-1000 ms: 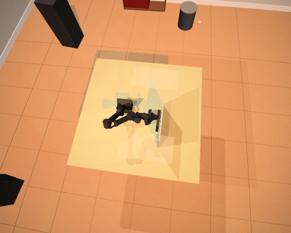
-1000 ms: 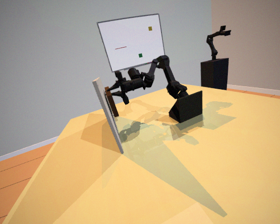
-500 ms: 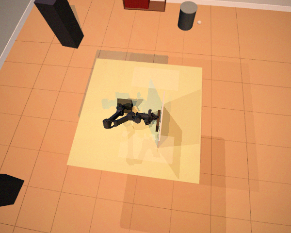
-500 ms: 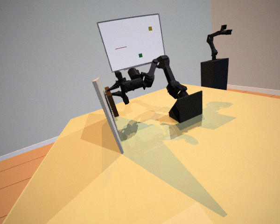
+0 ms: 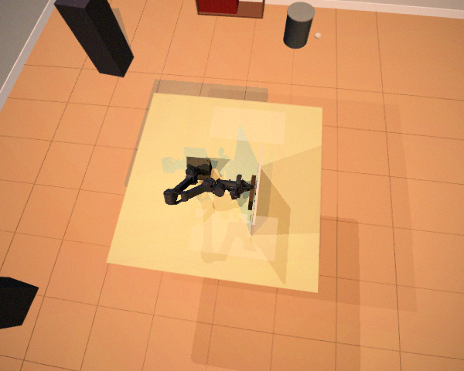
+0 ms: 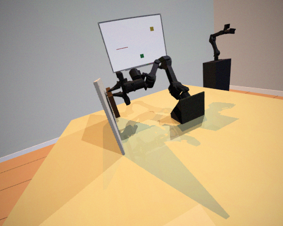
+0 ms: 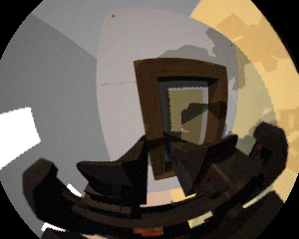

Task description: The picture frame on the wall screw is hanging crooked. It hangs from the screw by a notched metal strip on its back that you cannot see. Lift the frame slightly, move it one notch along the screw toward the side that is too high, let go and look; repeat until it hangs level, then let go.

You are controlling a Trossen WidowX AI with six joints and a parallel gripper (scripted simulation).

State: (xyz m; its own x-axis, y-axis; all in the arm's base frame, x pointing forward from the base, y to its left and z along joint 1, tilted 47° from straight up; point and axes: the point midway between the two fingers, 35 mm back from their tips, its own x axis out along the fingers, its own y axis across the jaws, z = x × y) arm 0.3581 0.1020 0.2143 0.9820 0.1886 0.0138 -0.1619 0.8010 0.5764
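The brown picture frame (image 5: pixel 250 201) (image 6: pixel 114 107) (image 7: pixel 181 66) is against the robot's side of an upright pale panel (image 5: pixel 260 159) (image 6: pixel 104 104) (image 7: pixel 120 60). My gripper (image 5: pixel 253 186) (image 6: pixel 110 92) (image 7: pixel 153 135) is shut on one bar of the frame. In the wrist view one finger is on each side of that bar, near its corner. The screw and the notched strip are hidden behind the frame. A faint thin line shows on the panel beside the frame. I cannot tell from these views whether the frame is level.
The panel stands on a yellow table top (image 5: pixel 144 239) (image 6: pixel 246 157), and the arm's dark wedge base (image 5: pixel 198 163) (image 6: pixel 193 107) is on it too. Behind are a whiteboard (image 6: pixel 134 36) and a second arm on a black pedestal (image 6: pixel 216 75). A grey cylinder (image 5: pixel 298 29) stands on the floor.
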